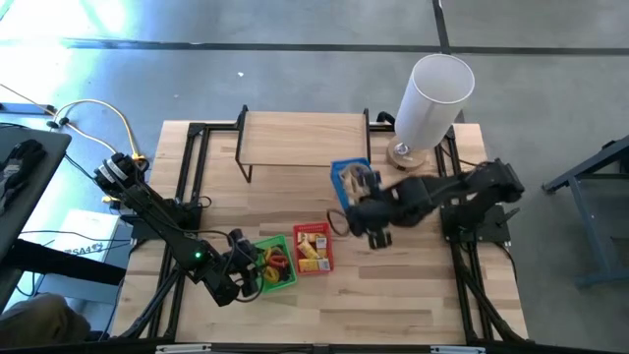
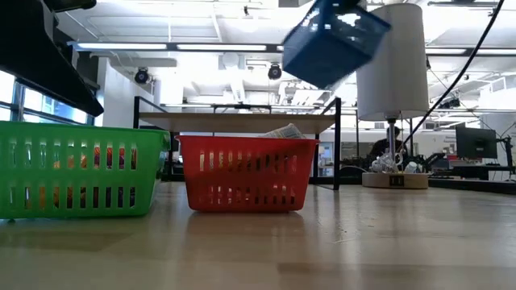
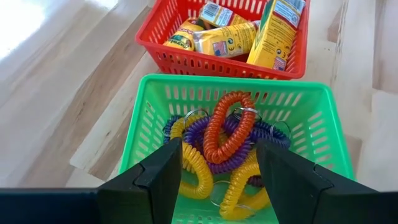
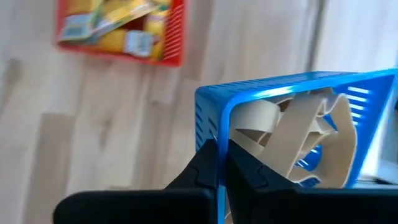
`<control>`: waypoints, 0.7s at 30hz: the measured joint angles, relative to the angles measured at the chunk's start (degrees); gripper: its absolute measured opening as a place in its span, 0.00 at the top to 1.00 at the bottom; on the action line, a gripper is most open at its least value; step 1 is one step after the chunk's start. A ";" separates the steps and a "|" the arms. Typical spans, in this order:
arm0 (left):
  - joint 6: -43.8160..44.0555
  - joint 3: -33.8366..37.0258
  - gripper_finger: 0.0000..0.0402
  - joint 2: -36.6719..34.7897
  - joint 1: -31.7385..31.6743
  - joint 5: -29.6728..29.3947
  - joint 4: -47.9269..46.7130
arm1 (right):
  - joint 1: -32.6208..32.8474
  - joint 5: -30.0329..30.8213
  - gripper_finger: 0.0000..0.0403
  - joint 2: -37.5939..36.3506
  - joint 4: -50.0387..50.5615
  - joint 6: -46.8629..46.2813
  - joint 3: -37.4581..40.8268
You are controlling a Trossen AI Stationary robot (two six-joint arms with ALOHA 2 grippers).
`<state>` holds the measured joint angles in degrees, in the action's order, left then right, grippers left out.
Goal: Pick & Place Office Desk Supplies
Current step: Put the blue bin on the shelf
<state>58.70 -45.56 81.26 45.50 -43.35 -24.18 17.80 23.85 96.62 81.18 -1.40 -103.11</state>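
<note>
Right end effector [image 4: 219,163] is gripping the blue basket's [image 4: 211,115] wall, holding it tilted above the desk [image 1: 413,285]; left end effector [image 3: 217,177] is hovering open over the green basket [image 3: 323,134].

Tall white cylinder [image 1: 429,101], wooden shelf [image 1: 300,138]

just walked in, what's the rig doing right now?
The right gripper is shut on the wall of a blue basket holding tan rubber bands, and the low view shows that basket tilted in the air above the table. The left gripper is open over the green basket of coiled rings, holding nothing. The red basket with yellow packets sits beside the green one. A tall white cylinder stands at the far right corner.
</note>
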 joint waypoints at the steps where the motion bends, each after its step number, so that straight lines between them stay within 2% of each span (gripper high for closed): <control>1: -1.12 0.00 0.50 0.01 0.00 0.00 -0.01 | -1.43 -0.01 0.99 0.43 0.03 1.34 -1.39; 5: -4.55 0.00 0.50 0.01 0.00 0.00 0.00 | -6.69 0.17 0.99 1.29 0.01 6.45 -5.26; 10: -4.86 0.00 0.50 0.00 0.00 0.00 0.00 | -12.65 -0.20 0.99 1.34 -3.27 10.93 -5.99; 16: -7.85 0.00 0.50 0.00 0.00 0.00 0.20 | -19.09 -0.39 0.99 5.81 -7.27 16.06 -5.99; 21: -9.21 0.00 0.50 0.00 -0.01 -0.37 0.23 | -23.61 -0.24 0.99 9.81 -6.70 16.71 -5.92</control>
<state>49.50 -45.56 81.25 45.49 -43.72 -23.96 -5.82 23.61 106.43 74.48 15.31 -109.03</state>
